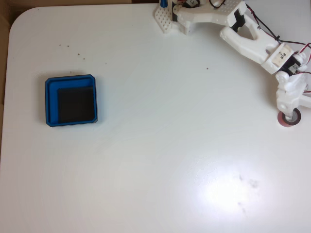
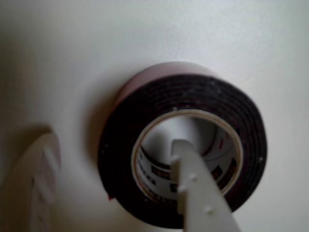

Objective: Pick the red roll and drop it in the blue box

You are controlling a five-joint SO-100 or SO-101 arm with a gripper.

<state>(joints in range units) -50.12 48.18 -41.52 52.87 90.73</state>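
The red roll lies flat on the white table at the far right edge of the fixed view, partly under my gripper. In the wrist view the roll shows a dark top face, a pinkish-red outer side and a pale printed core. One white finger reaches down into the hollow centre. The other finger stands outside the roll on the left, a gap away from its wall. My gripper is open astride the roll's left wall. The blue box, with its black floor, sits far off on the left.
The white table stretches between roll and box, with a few small dark specks and a bright glare patch at lower right. My arm's base stands at the top edge. The roll lies close to the table's right side.
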